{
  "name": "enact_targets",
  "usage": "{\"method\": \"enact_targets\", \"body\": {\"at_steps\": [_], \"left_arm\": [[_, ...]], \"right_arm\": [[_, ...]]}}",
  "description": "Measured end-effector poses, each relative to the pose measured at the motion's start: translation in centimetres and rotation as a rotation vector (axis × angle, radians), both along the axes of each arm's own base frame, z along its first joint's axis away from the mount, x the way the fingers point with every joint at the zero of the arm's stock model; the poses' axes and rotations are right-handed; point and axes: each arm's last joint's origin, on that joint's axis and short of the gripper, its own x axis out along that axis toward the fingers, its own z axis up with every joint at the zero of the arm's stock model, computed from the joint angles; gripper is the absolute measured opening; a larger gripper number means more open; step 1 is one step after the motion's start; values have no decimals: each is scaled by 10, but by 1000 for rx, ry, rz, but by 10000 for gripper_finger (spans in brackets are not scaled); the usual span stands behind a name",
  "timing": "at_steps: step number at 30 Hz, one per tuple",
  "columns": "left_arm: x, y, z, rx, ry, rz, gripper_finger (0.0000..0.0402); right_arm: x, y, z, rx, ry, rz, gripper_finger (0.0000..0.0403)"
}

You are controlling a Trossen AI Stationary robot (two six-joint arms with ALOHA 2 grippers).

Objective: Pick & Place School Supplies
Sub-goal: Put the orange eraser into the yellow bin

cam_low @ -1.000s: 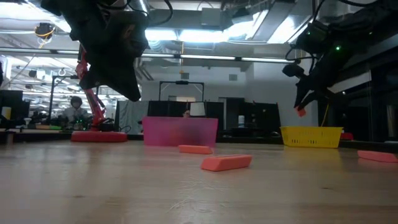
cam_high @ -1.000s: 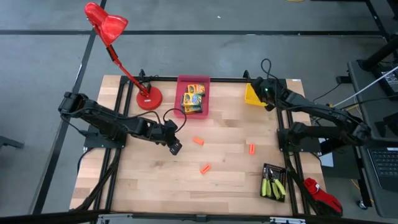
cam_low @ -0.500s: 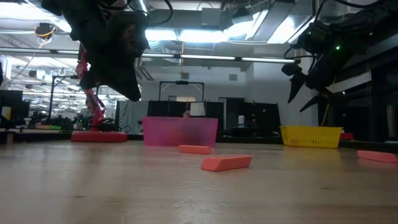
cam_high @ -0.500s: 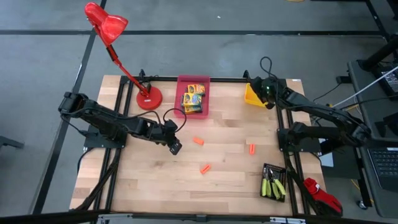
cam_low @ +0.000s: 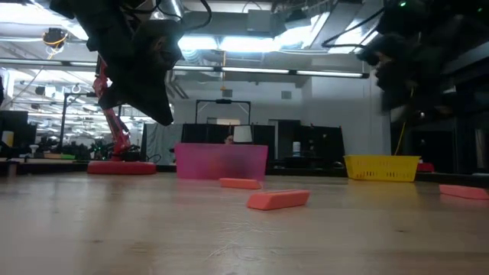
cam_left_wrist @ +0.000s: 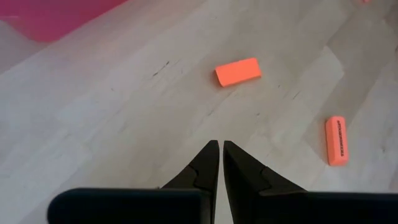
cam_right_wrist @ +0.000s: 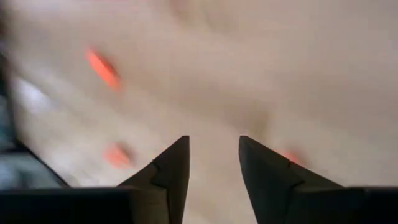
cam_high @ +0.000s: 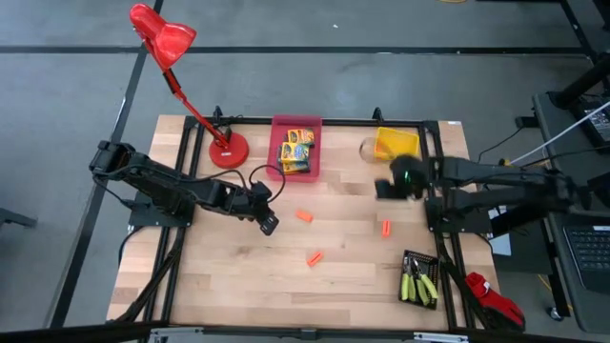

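Observation:
Three orange stubby pieces lie flat on the wooden table [cam_high: 229, 286]: one [cam_high: 303, 216] near the middle, one [cam_high: 314, 258] nearer the front, one [cam_high: 385, 228] to the right. Crayon boxes [cam_high: 296, 150] lie in the pink bin [cam_high: 296, 123]. Pliers with lime-green handles [cam_high: 417, 286] lie in the black bin [cam_high: 420, 257]. My left gripper [cam_high: 269, 226] hangs shut above the table, left of the pieces, holding nothing [cam_left_wrist: 221, 146]. My right gripper [cam_high: 386, 188] is open and empty [cam_right_wrist: 214, 146], above the table just in front of the yellow bin [cam_high: 396, 143].
A red desk lamp [cam_high: 164, 38] stands with its base [cam_high: 229, 151] at the far left, beside the pink bin. A red object [cam_high: 496, 303] lies off the table's near right corner. Black frame rails run along the table's far, left and right sides.
My right gripper was shut on an orange piece above the yellow bin. It opened there, and the piece no longer shows between its fingers. It then swung quickly away from the bin toward the table's near edge and middle, fingers still apart.

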Motion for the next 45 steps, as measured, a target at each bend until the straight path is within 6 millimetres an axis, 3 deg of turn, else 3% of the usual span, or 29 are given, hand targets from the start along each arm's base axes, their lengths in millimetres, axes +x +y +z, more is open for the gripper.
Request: {"method": "enact_targets", "body": {"at_steps": [5,10,20,36,45], "left_arm": [[1,4,0,16,3,2,19],[1,5,0,15,4,2,19],[2,4,1,18,-4,-37,19],[6,5,4,20,-39,-126,19],[7,10,4,6,-40,-140,19]], "right_arm": [[-4,31,-6,22,225,70,128],[0,44,-16,45,350,-36,127],[19,67,-44,88,496,-26,127],[43,76,-81,116,589,-55,183],[45,76,-87,124,617,-94,168]]}}
